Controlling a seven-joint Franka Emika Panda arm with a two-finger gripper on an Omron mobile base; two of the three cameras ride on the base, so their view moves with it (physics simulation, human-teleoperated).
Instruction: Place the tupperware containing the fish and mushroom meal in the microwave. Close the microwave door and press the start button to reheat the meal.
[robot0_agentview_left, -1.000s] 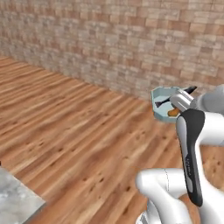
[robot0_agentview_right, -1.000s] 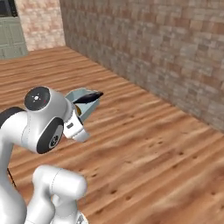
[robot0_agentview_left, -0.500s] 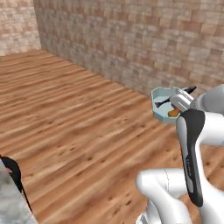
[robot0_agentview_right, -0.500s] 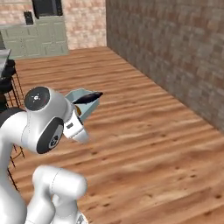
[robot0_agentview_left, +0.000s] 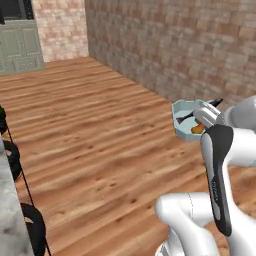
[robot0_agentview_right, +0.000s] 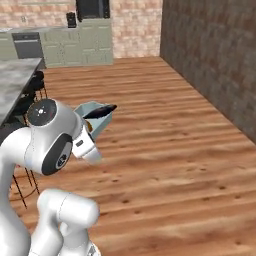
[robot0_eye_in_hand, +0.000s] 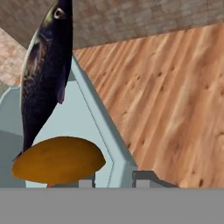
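A pale-blue tupperware (robot0_agentview_left: 186, 121) hangs in the air over the wooden floor, carried by my arm. My gripper (robot0_eye_in_hand: 116, 179) is shut on its rim, with the tub's wall (robot0_eye_in_hand: 114, 148) between the two fingertips. Inside lie the meal's dark fish (robot0_eye_in_hand: 43, 74) and an orange-brown mushroom chunk (robot0_eye_in_hand: 59, 159); both show small in the left base view as an orange bit (robot0_agentview_left: 198, 128) and a dark strip (robot0_agentview_left: 185, 118). In the right base view the tupperware (robot0_agentview_right: 91, 108) sits just past my arm's wrist. The black microwave (robot0_agentview_right: 93, 9) is far off, above the back cabinets; its door state cannot be told.
A brick wall (robot0_agentview_left: 190, 45) runs along the right of the floor. A grey stone counter (robot0_agentview_right: 17, 80) with black stools (robot0_agentview_left: 10, 155) stands on the left. Pale green cabinets (robot0_agentview_right: 80, 45) and a dark appliance front (robot0_agentview_right: 27, 46) line the far wall.
The whole scene has swung sideways in both base views as the base turned; the far kitchen wall and counter have come into sight. The tupperware stays held the same way.
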